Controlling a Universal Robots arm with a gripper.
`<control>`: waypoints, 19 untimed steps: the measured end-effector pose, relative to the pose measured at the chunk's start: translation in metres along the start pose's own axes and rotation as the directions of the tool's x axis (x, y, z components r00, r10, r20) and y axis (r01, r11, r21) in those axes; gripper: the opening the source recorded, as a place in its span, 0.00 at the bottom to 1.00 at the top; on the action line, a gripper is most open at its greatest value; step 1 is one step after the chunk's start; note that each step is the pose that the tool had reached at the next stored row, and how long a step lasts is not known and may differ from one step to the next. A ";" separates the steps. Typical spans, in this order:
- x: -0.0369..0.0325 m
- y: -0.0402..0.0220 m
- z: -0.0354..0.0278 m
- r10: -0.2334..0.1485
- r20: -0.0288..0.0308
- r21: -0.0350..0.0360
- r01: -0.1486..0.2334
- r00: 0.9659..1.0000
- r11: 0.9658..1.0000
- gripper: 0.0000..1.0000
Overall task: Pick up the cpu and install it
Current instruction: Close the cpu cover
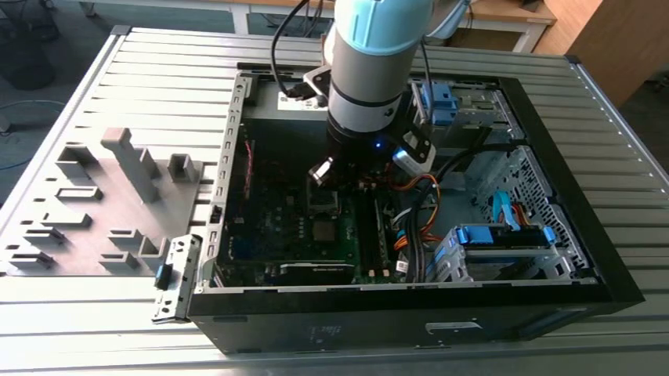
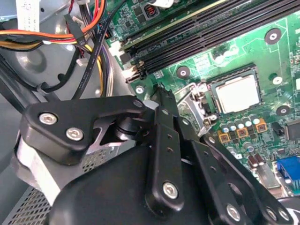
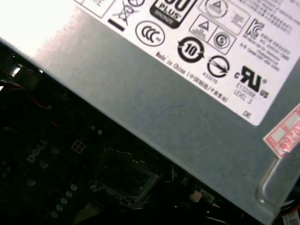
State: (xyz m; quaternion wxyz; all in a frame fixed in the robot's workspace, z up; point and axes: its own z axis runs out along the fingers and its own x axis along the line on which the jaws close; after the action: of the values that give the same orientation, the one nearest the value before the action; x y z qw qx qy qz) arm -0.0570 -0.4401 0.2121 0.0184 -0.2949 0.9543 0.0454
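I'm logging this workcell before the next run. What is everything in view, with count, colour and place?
table: one, silver, slatted.
computer case: one, black, open, on the table.
fixture tray: one, grey, on the table, at the exterior view's left of the case.
motherboard: one, green, inside the case.
cpu: one, silver-grey, in the motherboard's socket.
power supply box: one, grey, white label, inside the case.
cables: several, orange, yellow, black, beside the motherboard.
drive brackets: two, blue, inside the case.
arm: one, silver and light blue, reaching into the case.
claw: one, black, over the motherboard near the cpu.
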 end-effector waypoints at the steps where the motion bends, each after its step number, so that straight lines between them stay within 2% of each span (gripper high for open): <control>1: 0.0003 -0.0004 -0.0010 0.000 0.000 -0.001 0.000 1.000 1.000 0.11; 11: 0.0046 -0.0069 -0.0100 0.000 0.003 -0.004 0.000 1.000 1.000 0.11; 19: 0.0080 -0.0141 -0.0117 0.000 0.003 -0.006 0.000 1.000 1.000 0.11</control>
State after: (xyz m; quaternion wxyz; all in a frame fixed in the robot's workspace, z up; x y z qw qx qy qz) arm -0.0557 -0.4573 0.2222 0.0190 -0.2948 0.9541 0.0489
